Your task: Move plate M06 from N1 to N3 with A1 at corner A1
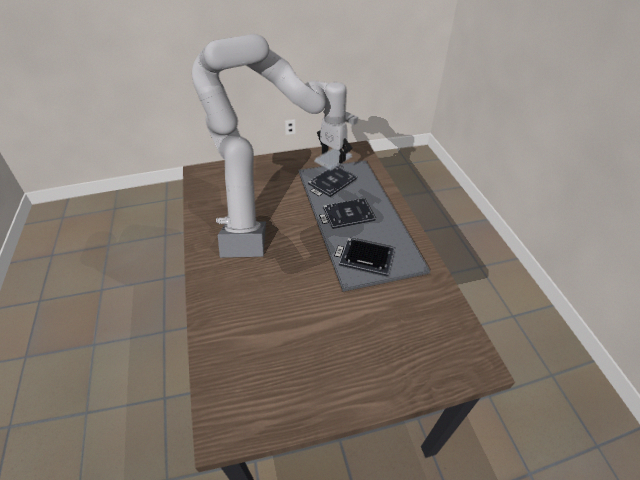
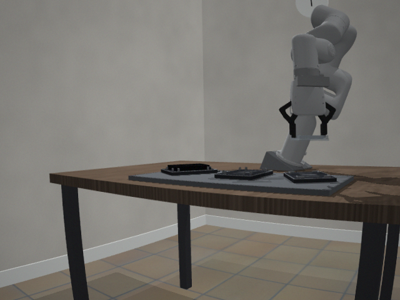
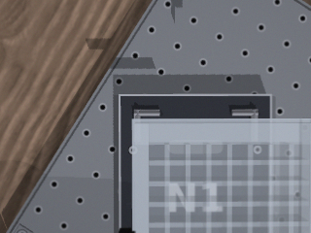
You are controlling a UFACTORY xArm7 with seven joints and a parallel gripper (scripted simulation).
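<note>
My gripper (image 2: 308,130) is shut on the clear plate M06 (image 2: 311,137) and holds it level, well above the deck. In the wrist view the see-through plate (image 3: 224,175) fills the lower right, and the letters N1 show through it. Below it lies the empty dark nest N1 (image 3: 194,104), the far nest on the deck (image 1: 332,180). The middle nest (image 1: 349,212) is empty; I take it to be N3, though its sign is too small to read. A black plate (image 1: 366,255), taken to be M09, sits in the near nest.
The three nests stand in a row on a grey perforated deck (image 1: 364,222) on a wooden table. A small white sign (image 1: 325,219) lies beside each nest. The arm's base (image 1: 240,241) stands left of the deck.
</note>
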